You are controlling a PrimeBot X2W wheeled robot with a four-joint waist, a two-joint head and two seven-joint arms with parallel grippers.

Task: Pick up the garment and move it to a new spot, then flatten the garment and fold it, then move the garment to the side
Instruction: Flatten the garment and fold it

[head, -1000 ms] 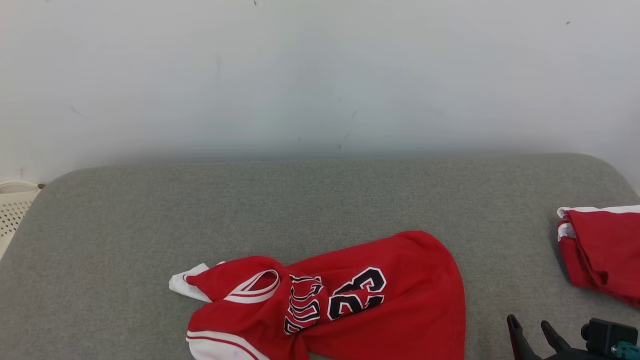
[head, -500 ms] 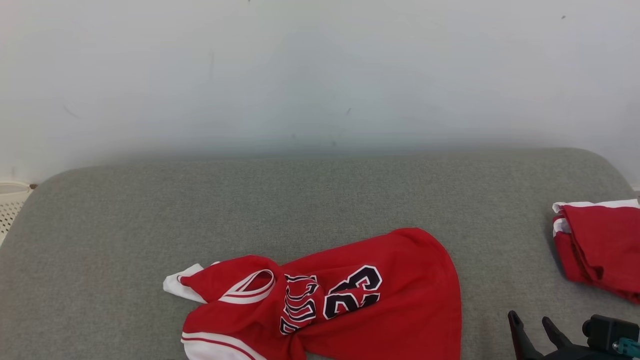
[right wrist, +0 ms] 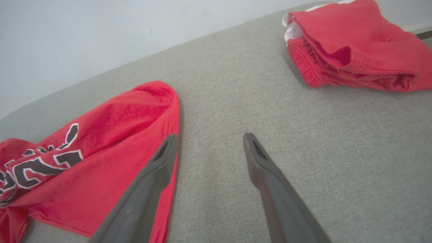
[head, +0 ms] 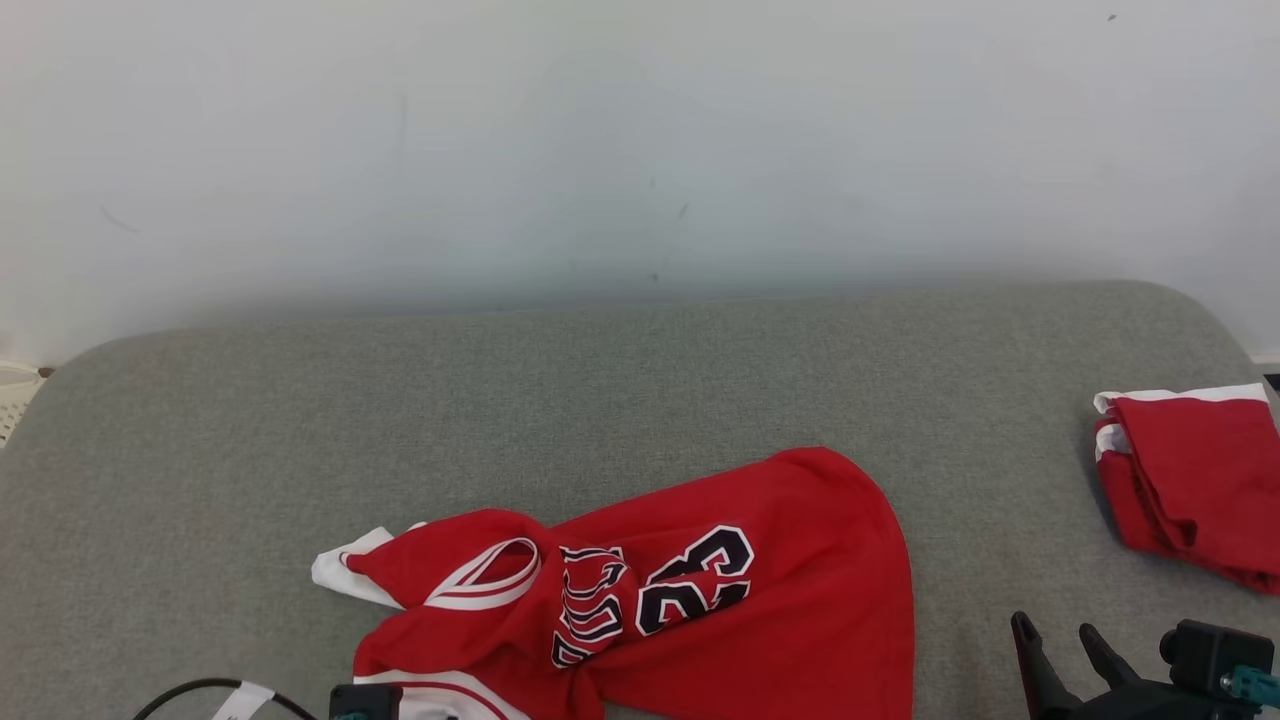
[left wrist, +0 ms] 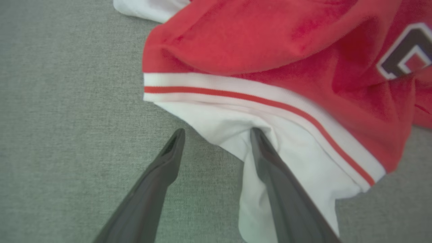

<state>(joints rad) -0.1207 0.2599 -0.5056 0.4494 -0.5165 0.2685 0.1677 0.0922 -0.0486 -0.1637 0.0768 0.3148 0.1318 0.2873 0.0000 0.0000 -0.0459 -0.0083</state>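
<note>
Both grippers are standing open at the edges of a crumpled red jersey (head: 700, 600) that is lying on a grey cushion (head: 640, 390).

The left gripper (left wrist: 217, 131) is hovering with its fingers spread wide at the jersey's white, red-striped trim: one finger is lying over the white cloth, the other over bare cushion just beside it, and the red body is spreading ahead of the tips. The right gripper (right wrist: 210, 135) is holding nothing; the jersey's hem is running just beside its one finger, with bare cushion between and ahead of the fingers. A folded red garment (right wrist: 351, 47) is sitting well apart, ahead and off to the other side. A pale wall (head: 640, 140) is rising behind the cushion.
</note>
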